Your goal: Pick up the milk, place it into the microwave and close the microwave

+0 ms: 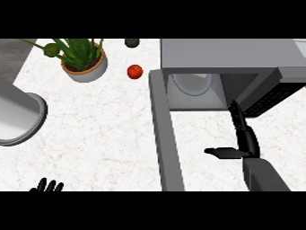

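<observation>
At far left, one big pale grey cylinder (9, 112), smooth, standing upright on the white, faintly veined, marble-like tabletop (95, 134), with its round rimmed end facing down. Below it, at the lower edge, the left hand (47, 185), black, resting with fingers up and spread, holding nothing. Further along, near the back, one potted plant (82, 58): long pointed green leaves in a round, pale, glossy pot. Right of that, two small round things, well apart: a dark green round object (132, 42) at the back edge and a red-orange, tomato-like fruit (135, 71) nearer. Then the microwave's door (167, 143), a long flat grey slab swung fully open toward the lower edge. Behind it the microwave (234, 56) itself, boxy, matte grey, with a dark gridded panel on its right side. Inside the open cavity, one round white plate (194, 83). No milk to be made out; whether hidden inside the cavity, impossible to tell. In front of the opening, the right hand (246, 143), black on a grey forearm, fingers (238, 119) straight and pointing toward the cavity, thumb out leftward, gripping nothing.
</observation>
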### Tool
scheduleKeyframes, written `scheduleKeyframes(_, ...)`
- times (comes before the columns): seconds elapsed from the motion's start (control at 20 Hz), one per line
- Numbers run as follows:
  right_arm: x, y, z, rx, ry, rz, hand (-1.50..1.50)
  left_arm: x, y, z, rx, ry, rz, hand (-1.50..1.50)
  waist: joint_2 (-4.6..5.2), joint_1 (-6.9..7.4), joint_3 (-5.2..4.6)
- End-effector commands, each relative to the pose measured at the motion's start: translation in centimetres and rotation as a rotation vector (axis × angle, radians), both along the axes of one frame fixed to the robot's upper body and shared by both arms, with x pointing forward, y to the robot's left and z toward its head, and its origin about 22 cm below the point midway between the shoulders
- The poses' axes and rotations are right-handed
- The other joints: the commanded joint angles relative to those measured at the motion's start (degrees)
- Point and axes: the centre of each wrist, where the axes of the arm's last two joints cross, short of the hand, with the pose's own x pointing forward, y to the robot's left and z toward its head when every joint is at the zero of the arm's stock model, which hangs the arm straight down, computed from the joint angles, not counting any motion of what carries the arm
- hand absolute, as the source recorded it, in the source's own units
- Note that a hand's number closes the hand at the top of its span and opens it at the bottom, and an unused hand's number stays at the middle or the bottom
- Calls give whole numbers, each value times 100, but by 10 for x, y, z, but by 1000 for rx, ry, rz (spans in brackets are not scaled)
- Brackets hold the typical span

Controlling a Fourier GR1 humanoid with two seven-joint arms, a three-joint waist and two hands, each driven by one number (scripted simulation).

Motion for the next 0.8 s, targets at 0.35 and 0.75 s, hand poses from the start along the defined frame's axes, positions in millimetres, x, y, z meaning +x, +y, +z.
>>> scheduleKeyframes(0.35, -53, -95, 10, -6, -44, -69, -150, 38, -32, -7, 148, 47, -274, 150, 16, 2, 4)
scheduleKeyframes(0.75, -84, -137, 33, 88, -59, -147, -150, 76, -67, -18, 206, 24, -316, 150, 9, -2, -1)
